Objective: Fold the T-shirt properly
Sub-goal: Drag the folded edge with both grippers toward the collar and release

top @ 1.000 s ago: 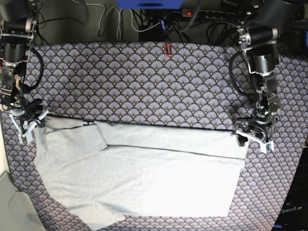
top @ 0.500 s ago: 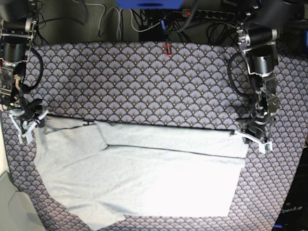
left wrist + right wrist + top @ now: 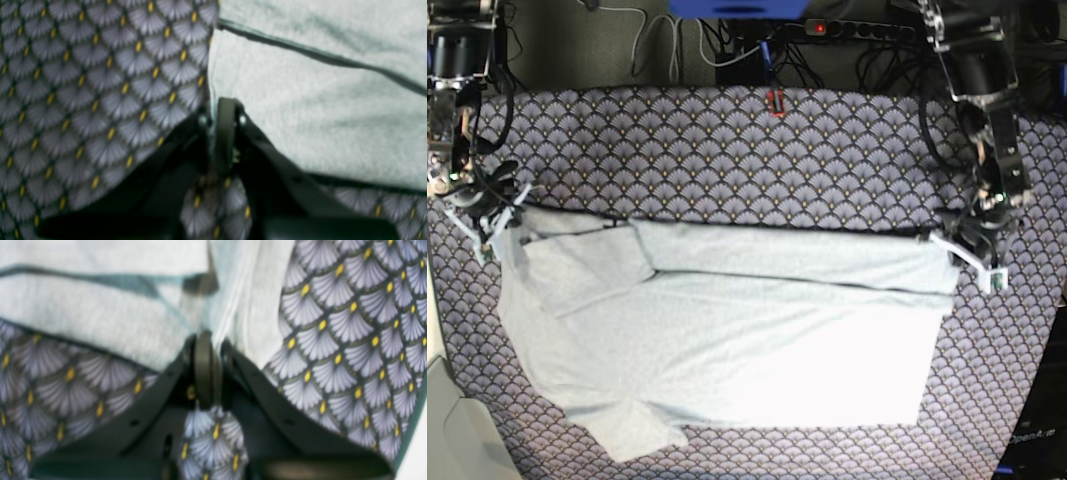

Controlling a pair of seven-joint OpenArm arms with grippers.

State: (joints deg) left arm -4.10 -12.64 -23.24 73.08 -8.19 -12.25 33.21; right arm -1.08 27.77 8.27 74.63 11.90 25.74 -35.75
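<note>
The pale grey T-shirt (image 3: 727, 330) lies spread on the fan-patterned tablecloth (image 3: 727, 160), plain side up, with a folded band along its far edge and a sleeve at the near left. My left gripper (image 3: 967, 252) is shut on the shirt's far right corner. In the left wrist view the shut left gripper (image 3: 225, 111) pinches the shirt's (image 3: 317, 100) edge. My right gripper (image 3: 489, 225) is shut on the far left corner. In the right wrist view the shut right gripper (image 3: 206, 341) has bunched shirt fabric (image 3: 100, 316) between its jaws. No lettering shows on the shirt.
A small red object (image 3: 775, 102) sits at the tablecloth's far edge. Cables and a power strip (image 3: 867, 30) run behind the table. A pale grey panel (image 3: 452, 430) stands at the near left corner. Bare tablecloth lies beyond the shirt's far edge.
Both grippers have moved toward the far side of the table, pulling the shirt's far edge with them. The whole shirt has shifted away from the near edge.
</note>
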